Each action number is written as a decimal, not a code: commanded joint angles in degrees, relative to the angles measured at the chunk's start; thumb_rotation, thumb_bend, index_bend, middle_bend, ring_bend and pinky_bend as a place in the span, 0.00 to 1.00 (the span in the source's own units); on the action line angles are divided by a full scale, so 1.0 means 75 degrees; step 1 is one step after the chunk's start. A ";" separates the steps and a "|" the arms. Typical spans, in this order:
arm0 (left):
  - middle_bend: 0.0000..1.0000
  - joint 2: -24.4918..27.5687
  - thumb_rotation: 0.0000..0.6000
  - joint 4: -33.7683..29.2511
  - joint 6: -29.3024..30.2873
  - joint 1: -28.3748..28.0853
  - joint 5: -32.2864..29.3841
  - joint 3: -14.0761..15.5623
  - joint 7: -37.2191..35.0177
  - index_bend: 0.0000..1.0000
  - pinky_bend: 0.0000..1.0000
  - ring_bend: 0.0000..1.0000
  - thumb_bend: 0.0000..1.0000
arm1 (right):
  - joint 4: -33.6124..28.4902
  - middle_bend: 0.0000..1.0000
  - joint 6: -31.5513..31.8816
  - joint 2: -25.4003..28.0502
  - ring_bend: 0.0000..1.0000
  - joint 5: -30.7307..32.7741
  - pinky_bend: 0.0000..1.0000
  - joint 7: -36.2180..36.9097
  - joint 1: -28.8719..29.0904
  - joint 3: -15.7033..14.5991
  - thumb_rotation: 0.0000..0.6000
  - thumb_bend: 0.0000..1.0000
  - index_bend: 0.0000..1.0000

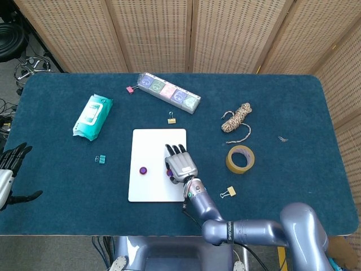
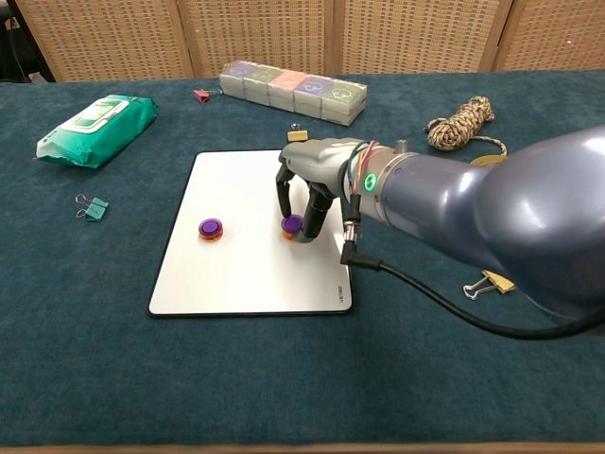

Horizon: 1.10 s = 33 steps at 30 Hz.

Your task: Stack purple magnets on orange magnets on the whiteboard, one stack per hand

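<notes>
We have the right hand (image 2: 304, 194) over the whiteboard (image 2: 238, 274), fingers pinched on a purple magnet (image 2: 292, 224) that sits right on or just above the orange magnet (image 2: 286, 233); contact is hard to tell. To finish well, we should centre purple over orange, lower straight down, then part the fingers without dragging. The finished stack (image 2: 210, 229) lies at 9 o'clock from it. The left hand (image 1: 11, 175) hangs off the table's 8 o'clock edge, fingers apart, holding nothing.
</notes>
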 commanded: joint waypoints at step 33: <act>0.00 0.0049 1.00 0.0035 -0.0108 -0.0033 0.0032 0.0044 0.0067 0.00 0.00 0.00 0.08 | 0.0328 0.00 -0.0093 -0.0041 0.00 0.0449 0.00 -0.0034 0.0207 -0.0056 1.00 0.46 0.42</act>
